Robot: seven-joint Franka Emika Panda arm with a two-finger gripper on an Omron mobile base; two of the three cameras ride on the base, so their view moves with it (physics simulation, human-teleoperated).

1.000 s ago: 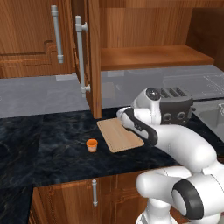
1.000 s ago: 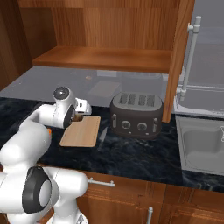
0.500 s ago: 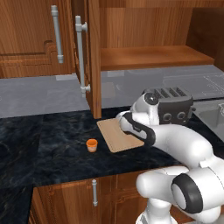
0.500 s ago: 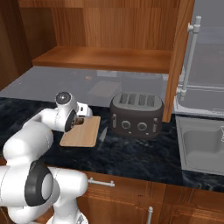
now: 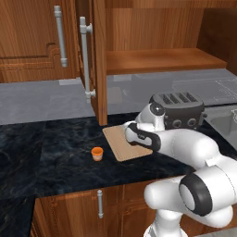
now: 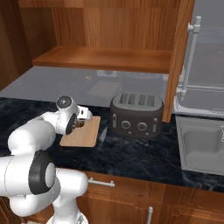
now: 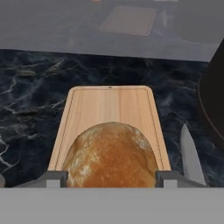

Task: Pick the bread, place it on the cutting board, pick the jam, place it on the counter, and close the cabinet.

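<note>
Hand view: unlabelled bread between fingers.

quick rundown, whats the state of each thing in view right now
bread: between the jaws, over the cutting board
cutting board: flat on the counter, far end bare
jam: upright on the counter, left of the board
cabinet: door open
gripper: shut on the bread

The cutting board in the middle of the hand view is pale wood with fine straight grain and a matt finish, and the bread on it has a rough, mottled brown crust. Around them the counter is dark marbled stone with pale veins. At the lower right a knife blade looks like smooth grey metal, and the cabinet in the upper left of the left base view is reddish-brown wood with grey metal handles.
</note>
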